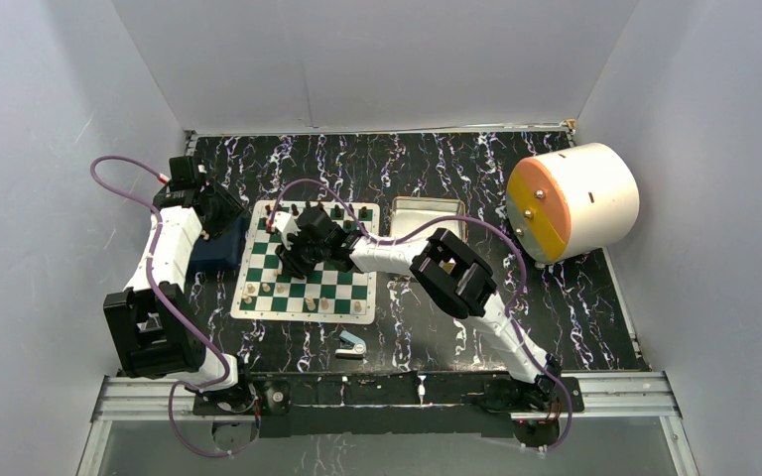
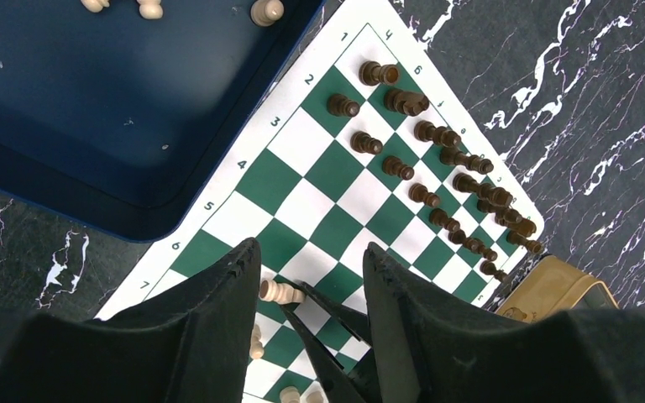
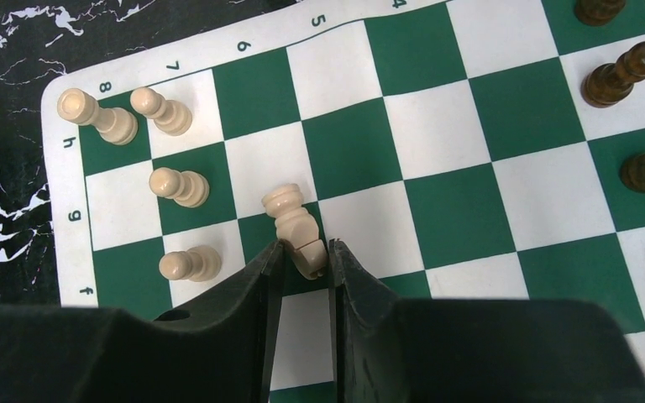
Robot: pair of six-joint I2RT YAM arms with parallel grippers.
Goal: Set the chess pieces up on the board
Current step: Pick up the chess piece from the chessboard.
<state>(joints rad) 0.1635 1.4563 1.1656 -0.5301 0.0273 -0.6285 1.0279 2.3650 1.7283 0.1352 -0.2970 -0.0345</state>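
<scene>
The green and white board (image 1: 369, 290) lies left of the middle of the table. Dark brown pieces (image 2: 437, 134) stand in two rows along its far side and also show in the right wrist view (image 3: 621, 74). Several pale pieces (image 3: 179, 186) stand near the corner by h8. My right gripper (image 3: 304, 252) is low over the board (image 3: 437, 126), closing on the base of a tilted pale piece (image 3: 296, 225). That piece also shows in the left wrist view (image 2: 281, 292). My left gripper (image 2: 311, 256) hangs open and empty at the tray's far end, beside the board.
A dark blue tray (image 2: 92, 101) with a few pale pieces (image 2: 147, 8) lies left of the board. A silver tin (image 1: 427, 218) lies right of it. A blue-and-white stapler-like object (image 1: 351, 344) lies in front. A white drum with an orange face (image 1: 571, 201) stands far right.
</scene>
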